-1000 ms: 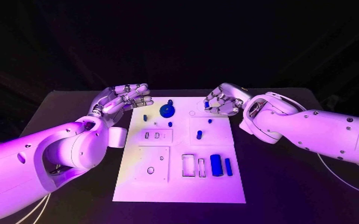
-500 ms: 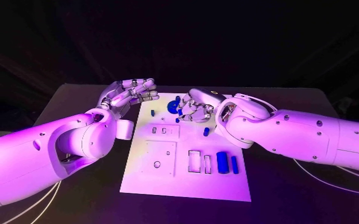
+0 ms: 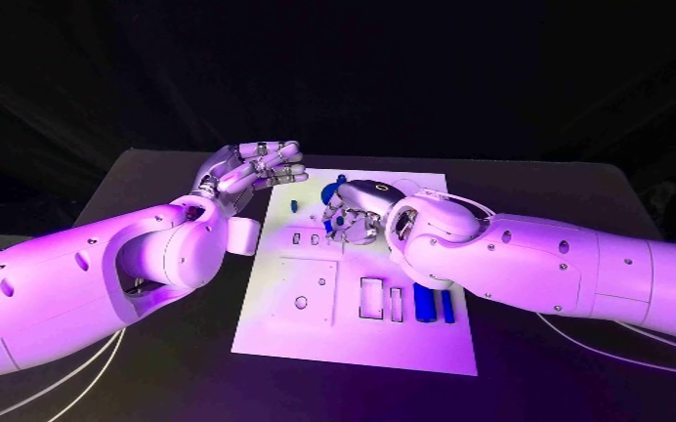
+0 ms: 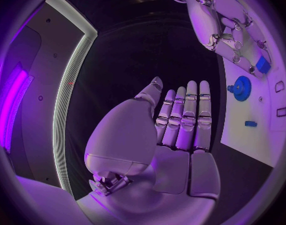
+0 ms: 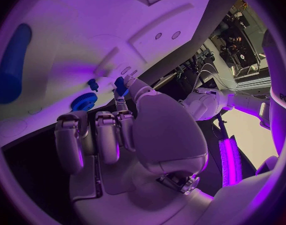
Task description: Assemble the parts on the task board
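Assembly judged early: on the task board [image 3: 423,344], blue gear [image 4: 242,88] seated near the far edge, long blue bars [image 3: 424,300] loose beside empty near slots. Right hand [image 3: 353,212] over the gear end, pinching a small blue part [image 5: 120,84] (destination unclear). Left hand [image 3: 251,173] off the board's left edge, fingers straight, holding nothing.

- Two bulky arms, smooth white shells, rounded joint housings with small dark screw holes.
- Left hand [image 3: 251,174] and right hand [image 3: 353,211]: silvery metal, segmented fingers with pale pads.
- Thin white cables trailing beneath both forearms.
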Controlling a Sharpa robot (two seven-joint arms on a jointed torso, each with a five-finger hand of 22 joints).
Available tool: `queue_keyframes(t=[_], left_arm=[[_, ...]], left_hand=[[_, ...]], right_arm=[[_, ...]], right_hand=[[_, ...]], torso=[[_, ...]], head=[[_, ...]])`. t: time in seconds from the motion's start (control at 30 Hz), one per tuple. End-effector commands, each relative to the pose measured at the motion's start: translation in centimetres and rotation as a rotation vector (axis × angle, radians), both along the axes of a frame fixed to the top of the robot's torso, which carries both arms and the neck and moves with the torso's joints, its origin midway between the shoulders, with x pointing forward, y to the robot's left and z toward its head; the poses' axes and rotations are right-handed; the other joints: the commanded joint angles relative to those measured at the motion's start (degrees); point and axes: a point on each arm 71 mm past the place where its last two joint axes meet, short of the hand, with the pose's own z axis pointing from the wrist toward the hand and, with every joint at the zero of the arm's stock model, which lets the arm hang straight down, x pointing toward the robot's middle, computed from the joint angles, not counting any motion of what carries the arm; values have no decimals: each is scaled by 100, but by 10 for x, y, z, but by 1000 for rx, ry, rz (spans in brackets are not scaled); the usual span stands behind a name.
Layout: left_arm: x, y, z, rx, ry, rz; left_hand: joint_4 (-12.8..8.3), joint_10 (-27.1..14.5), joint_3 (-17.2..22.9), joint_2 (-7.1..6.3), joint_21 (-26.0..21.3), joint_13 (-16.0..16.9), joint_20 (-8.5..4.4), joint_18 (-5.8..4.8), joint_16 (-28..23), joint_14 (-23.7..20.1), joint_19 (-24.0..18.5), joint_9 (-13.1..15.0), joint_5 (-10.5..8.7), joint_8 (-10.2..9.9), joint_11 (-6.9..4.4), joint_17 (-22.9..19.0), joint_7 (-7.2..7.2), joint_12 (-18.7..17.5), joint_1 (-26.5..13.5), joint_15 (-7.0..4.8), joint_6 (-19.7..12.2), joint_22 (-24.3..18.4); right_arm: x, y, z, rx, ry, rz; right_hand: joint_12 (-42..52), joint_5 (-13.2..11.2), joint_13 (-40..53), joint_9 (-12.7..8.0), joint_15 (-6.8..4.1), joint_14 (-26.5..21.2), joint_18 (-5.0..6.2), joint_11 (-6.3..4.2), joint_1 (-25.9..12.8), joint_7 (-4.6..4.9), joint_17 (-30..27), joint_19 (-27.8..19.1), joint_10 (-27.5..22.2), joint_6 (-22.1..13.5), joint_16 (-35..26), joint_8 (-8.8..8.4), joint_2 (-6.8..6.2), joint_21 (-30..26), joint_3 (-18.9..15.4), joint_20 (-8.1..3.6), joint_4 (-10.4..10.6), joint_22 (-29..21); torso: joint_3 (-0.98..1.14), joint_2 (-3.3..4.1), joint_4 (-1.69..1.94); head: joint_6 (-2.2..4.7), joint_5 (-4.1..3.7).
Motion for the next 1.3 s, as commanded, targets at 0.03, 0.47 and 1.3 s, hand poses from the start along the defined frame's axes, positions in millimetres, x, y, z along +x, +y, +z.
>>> queue_keyframes(t=[0.03, 0.47, 1.3], left_arm=[[-1, -3, 2, -12, -10, -23], [-1, -3, 1, -12, -9, -24], [-1, -3, 1, -11, -8, -23]], left_hand=[[-40, 26, 4, -9, -24, -1, 9, 29, -29, 39, -8, -1, 21, -26, 18, -4, 12, -33, 43, -10, 32, -7], [-40, 26, 4, -9, -24, -1, 9, 29, -29, 39, -8, -1, 21, -26, 18, -4, 12, -33, 43, -10, 32, -7], [-40, 26, 4, -9, -24, -1, 9, 29, -29, 39, -8, -1, 21, -26, 18, -4, 12, -33, 43, -10, 32, -7]], right_arm=[[0, 3, -5, -75, -24, -5], [-5, 12, -15, -82, -29, -1], [-7, 10, -23, -93, 8, -8]], right_hand=[[11, 9, 1051, 7, -55, 551, -82, -47, -41, -22, 1309, 598, 170, 52, 25, 23, 35, 31, 27, -53, -10, 1509], [32, 17, 1068, 11, -60, 552, -82, -52, -64, -29, 1315, 598, 186, 68, 27, 30, 20, 31, 24, -56, -9, 1509], [2, -39, 1046, -5, -59, 551, -82, -43, -266, -14, 1308, 598, 167, 20, 23, -9, -132, 31, -66, -64, 37, 1509]], torso=[[6, 0, 1], [3, -8, -3], [-2, -10, -10]], head=[[-26, 21], [-53, 29], [-86, 27]])
